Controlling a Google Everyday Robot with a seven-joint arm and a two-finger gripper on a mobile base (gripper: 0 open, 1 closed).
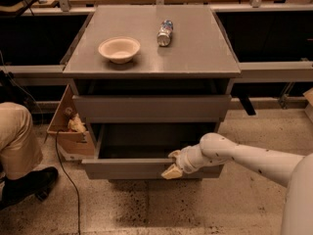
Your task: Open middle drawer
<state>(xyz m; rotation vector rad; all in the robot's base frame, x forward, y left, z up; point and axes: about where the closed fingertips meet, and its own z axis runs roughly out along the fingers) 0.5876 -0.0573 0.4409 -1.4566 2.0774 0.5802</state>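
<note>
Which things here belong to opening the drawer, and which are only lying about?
Job: hand at the front edge of the pulled-out drawer.
Lying about: bowl and can on the cabinet top; cardboard box on the floor.

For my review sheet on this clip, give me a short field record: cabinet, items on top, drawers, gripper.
cabinet: grey metal drawer cabinet
on top: pale shallow bowl at left; silver can on its side, to the right of the bowl
upper drawer front: pulled partly out
lower drawer: pulled out, inside dark
gripper: at the lower drawer's front edge, right of centre
floor, left: brown cardboard box; person's leg in tan trousers
</note>
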